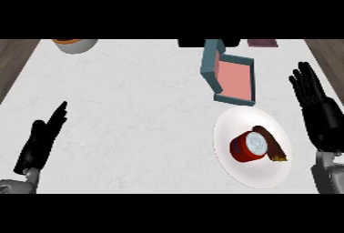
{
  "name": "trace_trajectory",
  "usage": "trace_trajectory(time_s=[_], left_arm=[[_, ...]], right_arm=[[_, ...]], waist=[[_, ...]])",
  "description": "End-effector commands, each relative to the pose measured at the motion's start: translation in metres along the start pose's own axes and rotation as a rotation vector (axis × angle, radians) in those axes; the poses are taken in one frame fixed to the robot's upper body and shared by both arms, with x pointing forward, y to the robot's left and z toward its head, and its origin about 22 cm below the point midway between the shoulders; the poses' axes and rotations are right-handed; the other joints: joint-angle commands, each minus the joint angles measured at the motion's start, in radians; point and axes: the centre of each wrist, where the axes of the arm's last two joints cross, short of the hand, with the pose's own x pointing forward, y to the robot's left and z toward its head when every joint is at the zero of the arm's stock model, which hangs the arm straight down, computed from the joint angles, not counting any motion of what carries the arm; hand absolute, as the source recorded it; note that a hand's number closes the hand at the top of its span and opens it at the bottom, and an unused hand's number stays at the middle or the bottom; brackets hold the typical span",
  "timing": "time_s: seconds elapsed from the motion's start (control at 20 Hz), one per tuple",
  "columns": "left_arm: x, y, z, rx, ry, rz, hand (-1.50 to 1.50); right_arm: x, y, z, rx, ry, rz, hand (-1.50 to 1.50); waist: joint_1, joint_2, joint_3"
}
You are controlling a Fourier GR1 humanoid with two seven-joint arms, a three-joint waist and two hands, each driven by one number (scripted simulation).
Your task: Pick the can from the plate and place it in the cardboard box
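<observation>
In the head view, the can sat on the plate, a brown item touching it, the box just beyond. The right hand beside the plate and the left hand well apart were straight-fingered and empty. A grasp might snag the brown item.

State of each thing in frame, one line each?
can: on the plate, not held
plate: carries the can and a brown item
box: open, can not inside
left hand: open, resting lower left
right hand: open, resting at right edge
</observation>
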Motion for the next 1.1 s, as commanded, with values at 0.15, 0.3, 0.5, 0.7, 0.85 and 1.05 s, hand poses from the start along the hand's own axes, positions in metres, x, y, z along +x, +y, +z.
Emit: trace_trajectory(time_s=[0.15, 0.3, 0.5, 0.7, 0.85, 1.05], left_arm=[[0.008, 0.010, -0.002, 0.077, -0.107, -0.040, 0.00], [-0.005, 0.004, 0.002, 0.048, -0.052, -0.029, 0.00], [-0.007, 0.001, 0.008, 0.077, -0.128, -0.024, 0.00], [0.001, -0.004, 0.007, 0.019, -0.196, -0.034, 0.00], [0.007, -0.010, 0.007, -0.005, -0.214, -0.046, 0.00], [0.007, -0.029, 0.002, -0.014, -0.243, -0.038, 0.00]], right_arm=[[-0.025, -0.032, 0.077, -0.414, -0.206, 0.204, -1.50], [0.024, -0.026, 0.044, -0.645, -0.507, -0.032, -1.50], [-0.061, -0.055, 0.159, -1.004, -0.180, 0.398, -1.50], [-0.072, -0.030, 0.201, -0.855, -0.291, 0.618, -1.50], [-0.088, -0.008, 0.252, -0.773, -0.149, 0.764, -1.50], [-0.072, 0.035, 0.288, -0.769, -0.034, 0.797, -1.50]], waist=[[-0.120, -0.016, 0.005], [-0.207, -0.150, 0.049], [-0.186, -0.020, 0.009], [-0.116, -0.005, 0.004], [-0.082, 0.005, 0.002], [-0.071, 0.013, -0.002]])
